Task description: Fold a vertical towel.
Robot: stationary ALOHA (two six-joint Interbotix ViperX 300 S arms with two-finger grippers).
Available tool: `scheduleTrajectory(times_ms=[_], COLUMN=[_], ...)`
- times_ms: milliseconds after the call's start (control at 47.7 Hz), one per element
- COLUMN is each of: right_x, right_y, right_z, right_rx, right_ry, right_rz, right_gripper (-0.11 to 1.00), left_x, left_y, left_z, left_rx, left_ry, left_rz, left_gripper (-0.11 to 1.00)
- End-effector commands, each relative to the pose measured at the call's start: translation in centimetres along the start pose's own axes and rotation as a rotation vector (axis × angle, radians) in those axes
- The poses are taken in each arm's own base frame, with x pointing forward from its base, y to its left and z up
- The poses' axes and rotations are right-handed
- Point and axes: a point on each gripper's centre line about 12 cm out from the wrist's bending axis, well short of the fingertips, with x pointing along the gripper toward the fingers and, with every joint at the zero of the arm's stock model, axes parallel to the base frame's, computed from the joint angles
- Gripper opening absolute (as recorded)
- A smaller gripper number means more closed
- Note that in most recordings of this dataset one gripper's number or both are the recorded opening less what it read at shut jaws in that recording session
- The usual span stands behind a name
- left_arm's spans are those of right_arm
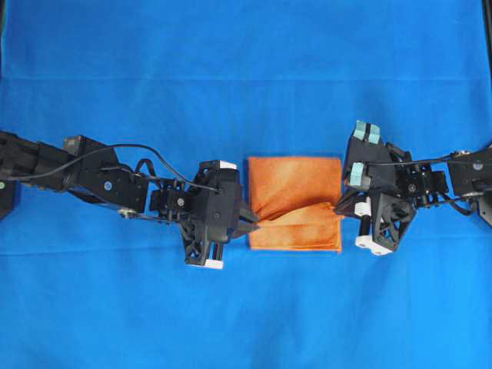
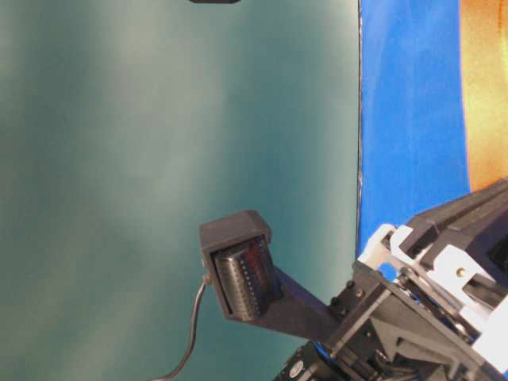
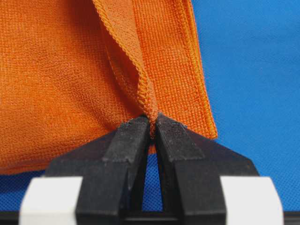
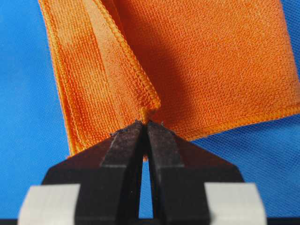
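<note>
My left pincer (image 3: 152, 123) is pinched tight on a stitched corner of the orange towel (image 1: 294, 201), which spreads ahead of its tips on the blue sheet (image 1: 246, 307). My right pincer (image 4: 144, 125) clamps the opposite corner, so the towel lies between both pincers.
</note>
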Motion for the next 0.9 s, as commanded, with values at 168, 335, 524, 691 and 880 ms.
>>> scheduleTrajectory(times_ms=[168,335,524,691,880], right_x=[-0.2,-0.3,-0.3,-0.6,-1.4], right_y=[0.9,1.8,3.1,5.1,6.2], right_z=[0.6,0.2,-0.5,-1.0,-0.4], right_rx=[-0.011,-0.041,-0.076,-0.112,-0.124], right_ry=[-0.032,-0.029,-0.017,-0.033,-0.07], right_rz=[0.029,0.051,0.08,0.139,0.178], right_gripper=[0.05,0.54,0.54,0.52,0.52], left_x=[-0.3,-0.4,-0.5,-0.6,-1.8], left_y=[-0.5,-1.4,-3.1,-5.5,-6.2], left_z=[1.6,1.8,1.9,2.3,3.4], left_rx=[0.009,0.02,0.043,0.074,0.085], left_ry=[-0.051,-0.058,-0.061,-0.073,-0.09], left_rz=[-0.009,-0.025,-0.058,-0.103,-0.118], left_gripper=[0.08,0.36,0.46,0.46,0.46])
